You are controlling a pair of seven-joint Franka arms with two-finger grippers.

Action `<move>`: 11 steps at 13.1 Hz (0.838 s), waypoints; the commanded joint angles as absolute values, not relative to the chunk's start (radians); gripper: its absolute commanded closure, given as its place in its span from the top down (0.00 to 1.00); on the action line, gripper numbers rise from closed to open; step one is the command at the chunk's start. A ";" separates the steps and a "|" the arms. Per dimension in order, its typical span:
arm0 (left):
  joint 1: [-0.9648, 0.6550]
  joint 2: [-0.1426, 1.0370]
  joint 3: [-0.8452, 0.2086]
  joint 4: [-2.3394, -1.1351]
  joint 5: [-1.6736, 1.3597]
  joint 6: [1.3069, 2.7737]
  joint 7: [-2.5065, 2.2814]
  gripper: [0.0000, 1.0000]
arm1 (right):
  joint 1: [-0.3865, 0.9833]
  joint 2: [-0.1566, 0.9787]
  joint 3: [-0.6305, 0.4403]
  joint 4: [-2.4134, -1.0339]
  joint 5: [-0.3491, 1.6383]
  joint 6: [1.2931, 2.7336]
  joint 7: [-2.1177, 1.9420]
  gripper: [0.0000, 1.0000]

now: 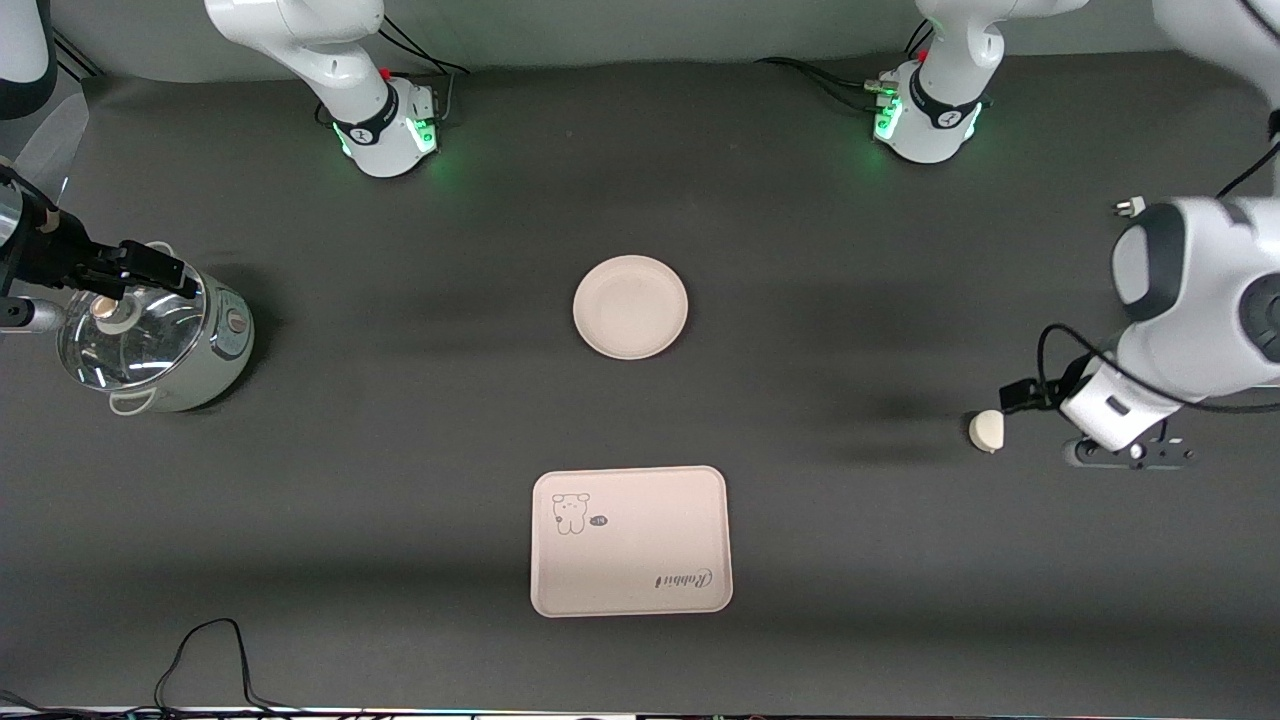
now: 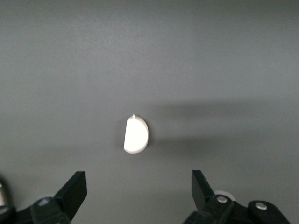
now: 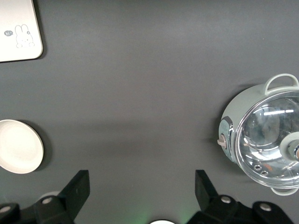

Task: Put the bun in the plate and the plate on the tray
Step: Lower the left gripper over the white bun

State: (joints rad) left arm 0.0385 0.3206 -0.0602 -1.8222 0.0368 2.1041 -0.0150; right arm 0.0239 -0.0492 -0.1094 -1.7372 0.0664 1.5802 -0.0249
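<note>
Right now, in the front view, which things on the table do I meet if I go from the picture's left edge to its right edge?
Pot with a glass lid → tray and plate, level with each other across the picture → bun.

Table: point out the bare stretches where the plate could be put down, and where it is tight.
Bare cloth lies between the plate and the tray, and between the plate and the pot. It is tight at the left arm's end, where the open left end effector hangs over the bun. The open right end effector waits near the pot.
</note>
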 commanded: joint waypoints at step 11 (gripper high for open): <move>0.104 0.466 -0.067 -2.092 0.034 2.543 0.018 0.97 | 0.029 0.005 -0.118 -1.740 0.063 1.552 -0.055 1.00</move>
